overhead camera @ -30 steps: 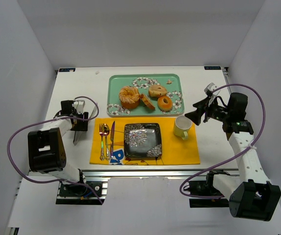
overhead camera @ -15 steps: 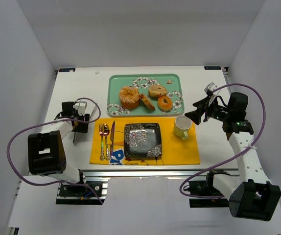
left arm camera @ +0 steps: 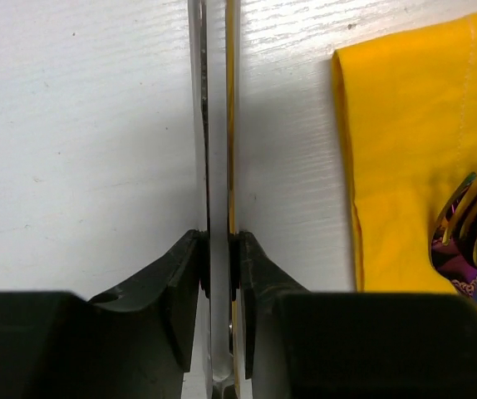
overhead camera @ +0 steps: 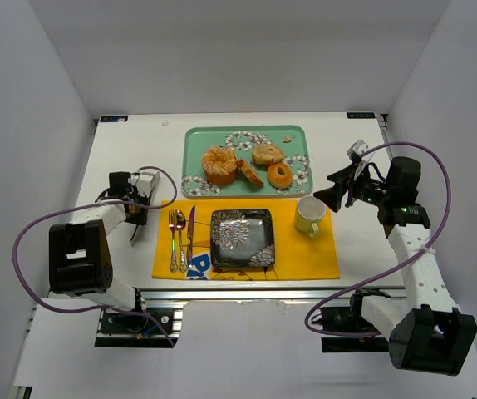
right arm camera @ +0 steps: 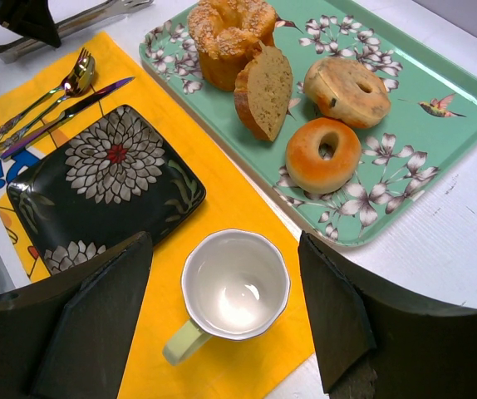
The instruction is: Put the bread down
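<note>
**Top view.** We count two arms and one teal floral tray [overhead camera: 205,140] carrying four baked pieces: a sesame ring loaf [overhead camera: 219,165], a bread slice [overhead camera: 250,174], a speckled bagel [overhead camera: 268,154] and a plain bagel [overhead camera: 280,175]. Nearer the arms lies one yellow placemat [overhead camera: 305,253]. On it are one black flowered plate [overhead camera: 242,238], one mug [overhead camera: 309,214], one fork [overhead camera: 172,241], one spoon [overhead camera: 180,241] and one knife [overhead camera: 190,237]. The left gripper [overhead camera: 141,218] sits low over the white table [overhead camera: 122,150], just left of the placemat, on one pair of metal tongs [overhead camera: 135,234]. All four pieces lie well apart from it, to its right and farther back. The right gripper [overhead camera: 320,199] hangs beside the tray's right end, above the mug. The plain bagel is the piece nearest to it.

**Left wrist.** The two black fingers [left arm camera: 176,283] pinch the tongs, one pressed against each thin arm, with only a slit between the arms. The placemat's edge and the fork's tines show at right. We see no bread here.

**Right wrist.** The two fingers are spread wide with nothing between them, and the mug stands below the gap. The four pieces lie on the tray beyond the fingertips, none of them touched. The slice leans against the ring loaf, the two bagels lie to the right of it, and the plate is bare.
</note>
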